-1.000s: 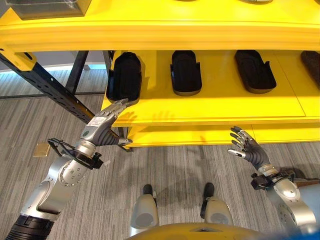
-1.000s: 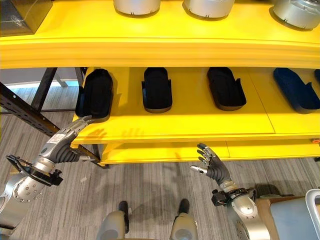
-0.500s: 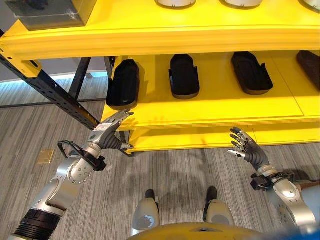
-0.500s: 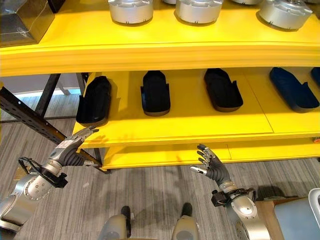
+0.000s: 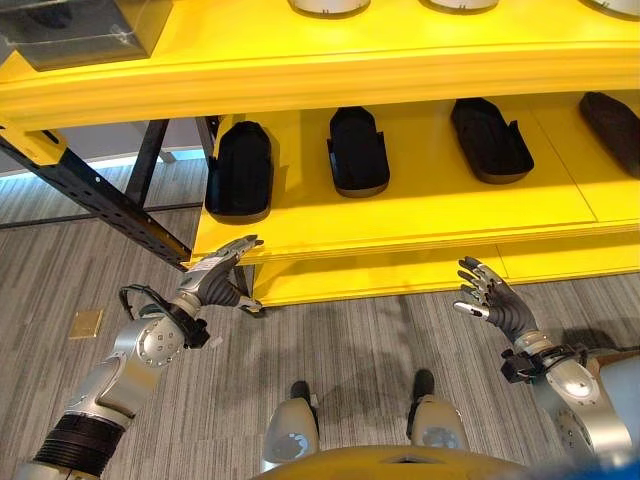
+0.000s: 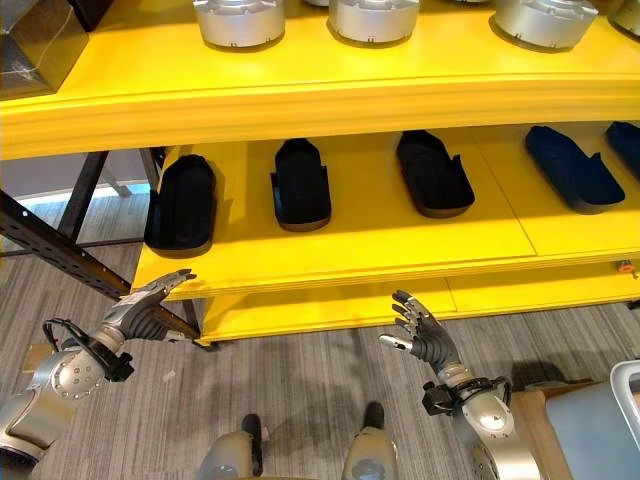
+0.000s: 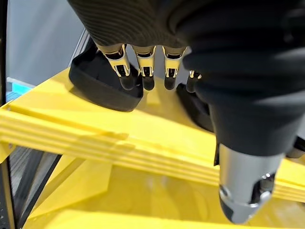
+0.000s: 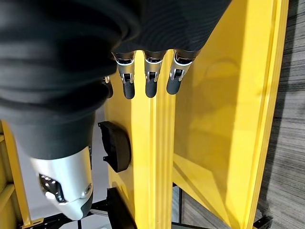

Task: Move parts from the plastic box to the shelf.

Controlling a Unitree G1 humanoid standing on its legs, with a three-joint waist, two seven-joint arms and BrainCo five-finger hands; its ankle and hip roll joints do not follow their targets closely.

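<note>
Right now my left hand (image 5: pixel 215 278) hangs just in front of and above the front left corner of the yellow metal shelf's lower board, fingers straight and spread, holding nothing; its fingertips (image 7: pixel 128 81) reach toward the front edge by the leftmost part. My right hand (image 5: pixel 492 300) is raised in front of the shelf's lower front edge, further right, palm open with fingers fanned and empty. On the lower shelf board lie black, elongated moulded plastic parts in a row: one at the left end (image 5: pixel 240 168), a second beside it (image 5: pixel 358 150), a third (image 5: pixel 490 140) further right and another at the right edge (image 5: pixel 612 118). Round silver metal parts (image 6: pixel 238 20) stand on the upper board. A pale plastic box (image 6: pixel 600 430) shows at my lower right, near the floor.
</note>
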